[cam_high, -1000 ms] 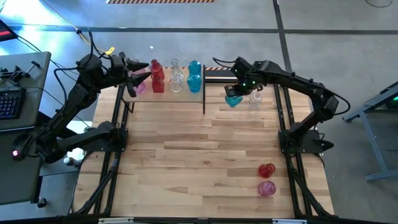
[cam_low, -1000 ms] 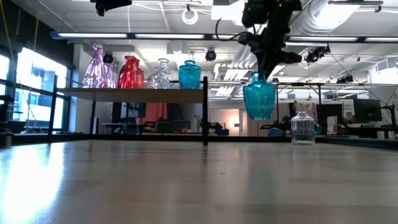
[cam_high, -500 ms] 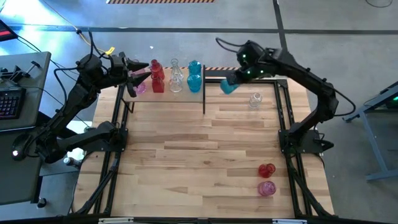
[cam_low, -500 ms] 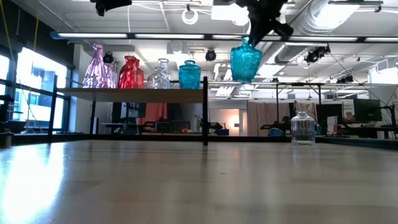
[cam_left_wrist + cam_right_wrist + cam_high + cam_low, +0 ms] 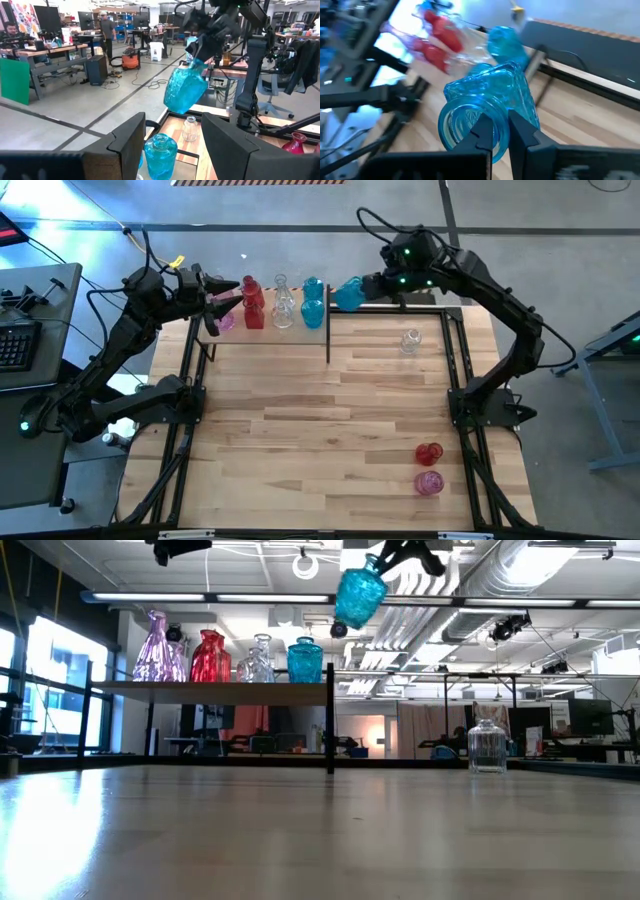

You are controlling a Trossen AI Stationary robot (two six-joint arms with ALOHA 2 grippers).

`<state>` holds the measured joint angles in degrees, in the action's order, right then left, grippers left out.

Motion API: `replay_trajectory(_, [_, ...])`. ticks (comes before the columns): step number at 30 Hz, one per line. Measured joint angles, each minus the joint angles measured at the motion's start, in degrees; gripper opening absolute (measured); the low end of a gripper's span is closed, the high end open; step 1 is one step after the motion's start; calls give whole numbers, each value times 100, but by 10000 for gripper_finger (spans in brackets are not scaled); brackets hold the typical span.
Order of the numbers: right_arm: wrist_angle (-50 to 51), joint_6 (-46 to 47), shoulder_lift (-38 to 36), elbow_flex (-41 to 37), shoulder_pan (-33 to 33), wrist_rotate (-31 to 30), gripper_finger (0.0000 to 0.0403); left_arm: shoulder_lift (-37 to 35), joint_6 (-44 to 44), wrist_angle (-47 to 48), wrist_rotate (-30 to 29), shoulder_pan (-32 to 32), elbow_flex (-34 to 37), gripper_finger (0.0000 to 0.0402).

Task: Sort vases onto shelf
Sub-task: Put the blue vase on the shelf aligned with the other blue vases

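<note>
Well, from above, the right gripper [image 5: 372,284] pinches a teal vase [image 5: 349,293] by its rim, tilted, at three o'clock of the shelf [image 5: 300,333]. Level view: the vase hangs above the shelved ones (a knock could topple them). The left gripper [image 5: 212,308] hovers half open at nine o'clock.

Right pincer [image 5: 408,548] cut off by top edge; shelved pink vase [image 5: 226,321] under left pincer [image 5: 222,302].
</note>
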<state>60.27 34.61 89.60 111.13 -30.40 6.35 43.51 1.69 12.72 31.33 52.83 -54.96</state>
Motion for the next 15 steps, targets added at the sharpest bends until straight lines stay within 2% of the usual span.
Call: replay_trajectory(15, [-1166,-298,133,-2,609,136,4,0,0,123,13,-7,0,186])
